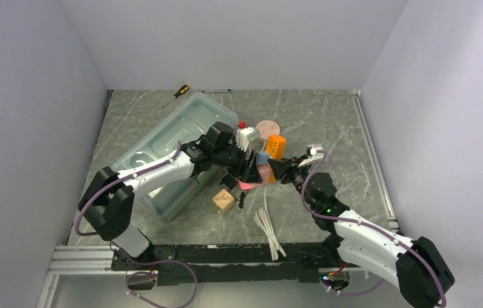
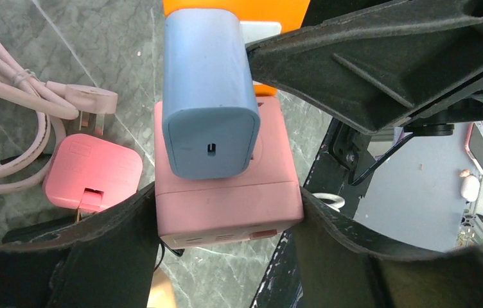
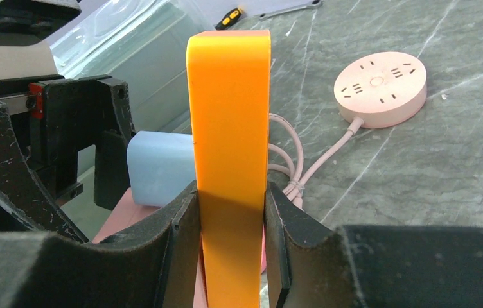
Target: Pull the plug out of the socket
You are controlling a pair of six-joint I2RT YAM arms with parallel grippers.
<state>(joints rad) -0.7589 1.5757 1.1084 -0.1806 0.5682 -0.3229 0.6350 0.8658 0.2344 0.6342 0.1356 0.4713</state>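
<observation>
A pink cube socket [image 2: 226, 205] carries a blue plug [image 2: 208, 96] on top and an orange power strip on its far side. My left gripper [image 2: 226, 224] has both fingers pressed against the cube's two sides. My right gripper [image 3: 232, 244] is shut on the orange power strip, its pads flat on both faces. In the top view both grippers meet at mid-table, left gripper [image 1: 246, 172] and right gripper [image 1: 276, 168], with the orange power strip just behind them.
A clear plastic bin [image 1: 175, 147] lies left of the arms. Also around: a round pink power strip [image 3: 380, 86] with its cord behind, a pink adapter [image 2: 91, 170], a tan block [image 1: 223, 201], a white cable [image 1: 268, 228], and a screwdriver [image 1: 178, 93] at the back.
</observation>
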